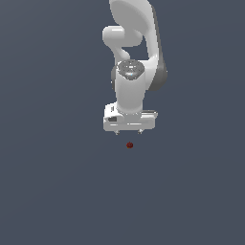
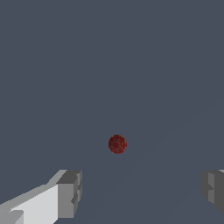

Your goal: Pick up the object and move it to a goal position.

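The object [image 1: 129,145] is a tiny dark red roundish blob on the flat grey ground, just below the white gripper [image 1: 129,131] in the exterior view. In the wrist view the blob [image 2: 117,144] shows as a dark red ball ahead of the gripper [image 2: 142,190], a little off the midline between the two grey fingertips [image 2: 70,192]. The fingers stand wide apart with nothing between them. The gripper is open and does not touch the object. How high the gripper is above the ground I cannot tell.
The white arm [image 1: 131,57] rises behind the gripper toward the top of the exterior view. The ground [image 1: 57,182] is plain dark grey all around.
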Available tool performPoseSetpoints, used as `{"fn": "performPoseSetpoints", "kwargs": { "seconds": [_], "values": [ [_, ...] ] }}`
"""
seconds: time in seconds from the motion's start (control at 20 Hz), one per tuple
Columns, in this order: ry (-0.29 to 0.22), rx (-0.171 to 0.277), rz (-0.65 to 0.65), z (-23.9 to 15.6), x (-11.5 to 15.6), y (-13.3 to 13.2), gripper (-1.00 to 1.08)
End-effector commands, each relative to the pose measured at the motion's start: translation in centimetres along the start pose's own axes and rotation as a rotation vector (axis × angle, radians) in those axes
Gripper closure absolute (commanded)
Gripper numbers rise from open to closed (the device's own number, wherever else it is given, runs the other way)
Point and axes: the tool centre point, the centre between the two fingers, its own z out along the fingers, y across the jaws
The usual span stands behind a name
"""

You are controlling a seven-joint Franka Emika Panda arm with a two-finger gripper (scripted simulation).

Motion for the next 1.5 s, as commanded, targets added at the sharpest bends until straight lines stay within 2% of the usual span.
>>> {"fn": "performPoseSetpoints", "kwargs": {
  "seconds": [0.0,0.5,0.85,1.45],
  "values": [
    [0.000,0.000,0.000,0.0,0.0,0.0,-0.92],
    [0.011,0.024,-0.017,-0.7,0.7,-2.4,-0.92],
    [0.011,0.024,-0.029,-0.6,0.7,-2.4,-0.92],
    [0.007,0.011,-0.201,0.7,0.5,-2.1,-0.92]
  ]
}}
